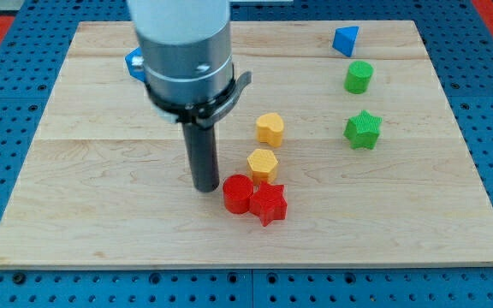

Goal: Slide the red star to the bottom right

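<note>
The red star [269, 204] lies on the wooden board [101, 214] a little below its middle. A red cylinder [238, 193] touches the star's left side. A yellow hexagon [262, 163] sits just above the two red blocks. My tip [205, 187] rests on the board just left of the red cylinder, close to it; I cannot tell whether it touches. The rod hangs from the grey arm at the view's top.
A yellow heart-like block [270, 128] lies above the hexagon. At the view's right are a green star [363, 130], a green cylinder [359, 77] and a blue triangular block [345, 40]. Another blue block [133, 63] peeks out left of the arm.
</note>
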